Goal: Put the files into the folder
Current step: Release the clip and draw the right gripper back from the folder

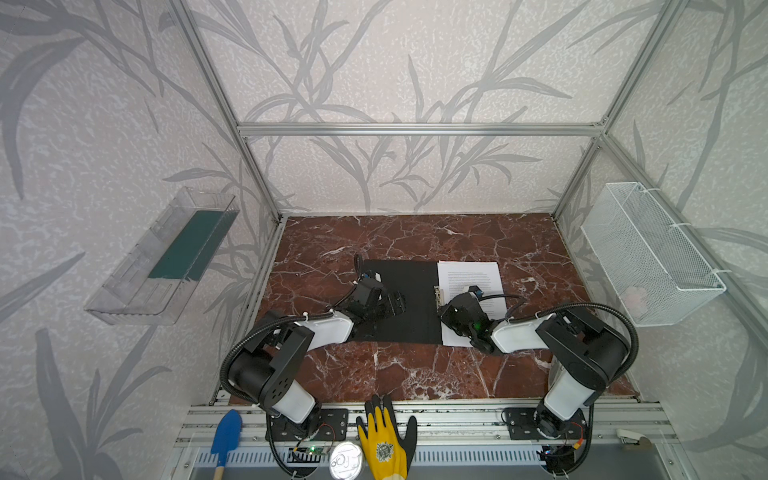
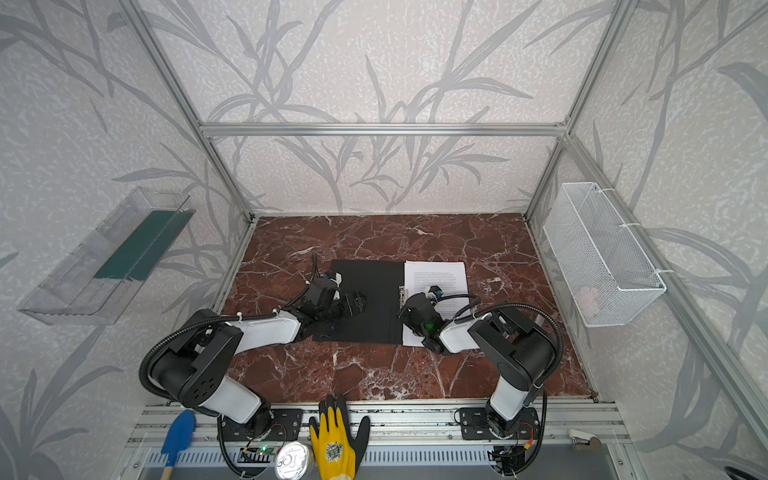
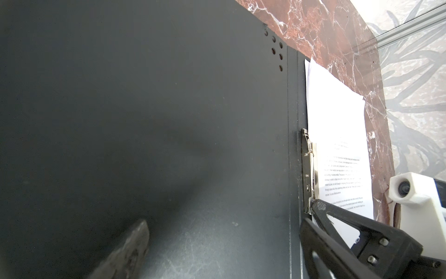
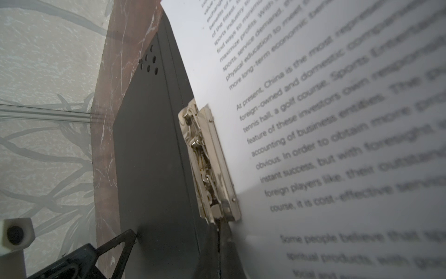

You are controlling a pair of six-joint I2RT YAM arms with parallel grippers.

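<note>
Files (image 1: 469,279), white sheets of dense black print, lie stacked on the right half of the folder (image 1: 409,295). The folder is spread open and flat near the middle of the tabletop (image 1: 415,368), its left flap bare matte black. A metal clip (image 4: 210,164) runs along the spine edge of the paper.

The right gripper (image 4: 219,229) is closed, its tips touching the near end of that clip; whether they pinch it I cannot tell. The left gripper (image 1: 395,302) hangs over the bare flap with its jaws wide apart, holding nothing.

The tabletop is red-brown marble veined with white. An aluminium frame (image 1: 415,129) and walls papered in grey leaf shapes enclose it. On the left wall hangs a clear plastic tray (image 1: 137,286) holding a dark green panel (image 1: 187,247); on the right wall hangs a white wire basket (image 1: 648,253). Along the front rail lie a blue trowel (image 1: 226,434), a tin can (image 1: 345,460) and a yellow-and-black glove (image 1: 384,440).
</note>
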